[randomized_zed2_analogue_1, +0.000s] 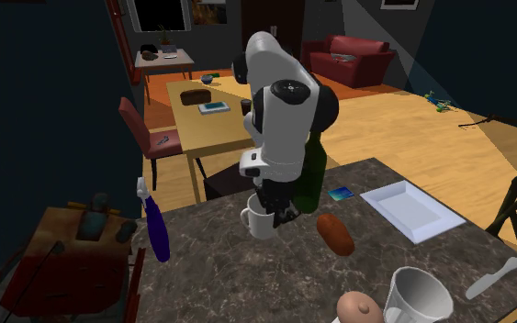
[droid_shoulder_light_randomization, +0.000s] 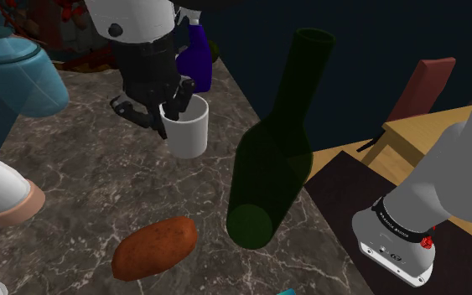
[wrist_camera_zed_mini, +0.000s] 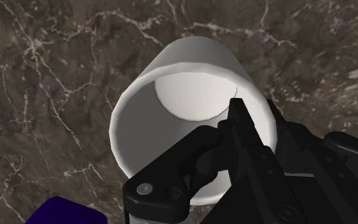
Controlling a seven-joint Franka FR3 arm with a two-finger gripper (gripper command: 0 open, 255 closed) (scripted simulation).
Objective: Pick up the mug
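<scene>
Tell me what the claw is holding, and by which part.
The claw holds the white mug by its rim wall, one finger inside the mug and one outside.

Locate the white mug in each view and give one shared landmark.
Shoulder view: white mug upper centre-left, under the arm.
Second exterior view: mid-picture, below the arm, on the counter.
Wrist view: right at the fingers, which clasp its wall.
Shared landmark: purple bottle beside it.
</scene>
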